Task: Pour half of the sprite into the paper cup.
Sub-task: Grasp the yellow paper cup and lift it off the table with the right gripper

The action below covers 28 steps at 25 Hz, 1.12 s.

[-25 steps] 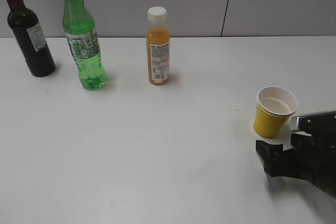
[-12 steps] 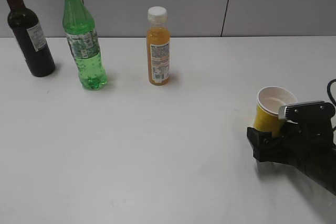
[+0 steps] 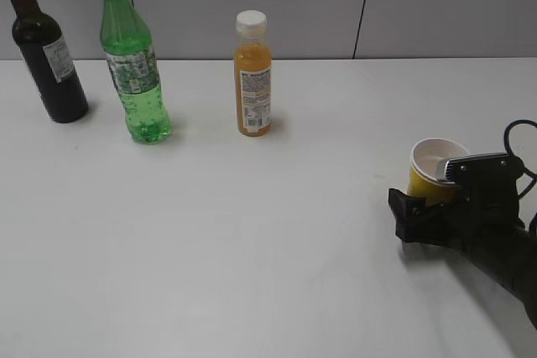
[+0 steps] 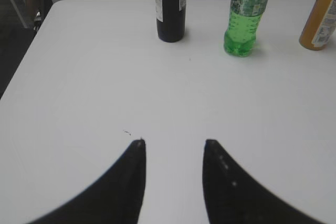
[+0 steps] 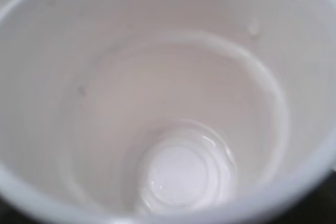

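Right gripper (image 3: pixel 417 207) is at the yellow paper cup (image 3: pixel 430 169) on the right side of the white table (image 3: pixel 277 232), fingers either side of it; can't tell if they're clamped on it, and the right wrist view is all white cup interior (image 5: pixel 173 103). Left gripper (image 4: pixel 173 148) is spread apart over bare table, holding nothing. Sprite bottle (image 3: pixel 132 60) stands upright at back left, capped, between the dark wine bottle (image 3: pixel 44 44) and the orange juice bottle (image 3: pixel 252 75), well apart from the cup.
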Motion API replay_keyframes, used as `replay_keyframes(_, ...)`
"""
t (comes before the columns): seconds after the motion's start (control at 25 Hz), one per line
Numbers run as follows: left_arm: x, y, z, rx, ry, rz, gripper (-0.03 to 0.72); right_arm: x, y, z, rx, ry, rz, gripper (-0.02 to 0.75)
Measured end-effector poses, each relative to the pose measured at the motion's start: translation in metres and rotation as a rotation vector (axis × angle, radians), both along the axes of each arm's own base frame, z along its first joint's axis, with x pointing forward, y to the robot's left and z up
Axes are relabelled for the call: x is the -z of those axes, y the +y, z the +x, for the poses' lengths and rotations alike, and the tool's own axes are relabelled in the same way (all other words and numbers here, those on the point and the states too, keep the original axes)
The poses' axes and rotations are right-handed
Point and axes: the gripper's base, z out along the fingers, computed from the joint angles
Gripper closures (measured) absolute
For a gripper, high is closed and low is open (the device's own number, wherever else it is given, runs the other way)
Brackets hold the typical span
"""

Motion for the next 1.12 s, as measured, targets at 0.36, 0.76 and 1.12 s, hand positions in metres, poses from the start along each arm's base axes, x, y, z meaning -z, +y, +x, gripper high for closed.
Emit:
replay_keyframes(0.36,0.0000,0.0000,0.0000,0.000,0.000,0.000,0.405,0.0055,0.0020,0.0078,0.000,-0.026,0.002,0.099)
replay_keyframes(0.76,0.0000,0.0000,0.0000,0.000,0.000,0.000,0.405,0.0085,0.0005,0.0107,0.042,-0.041,0.040,0.217)
replay_keyframes(1.12,0.0000,0.0000,0.0000,0.000,0.000,0.000,0.405,0.0085,0.0001,0.0108,0.047,-0.042,0.041,0.283)
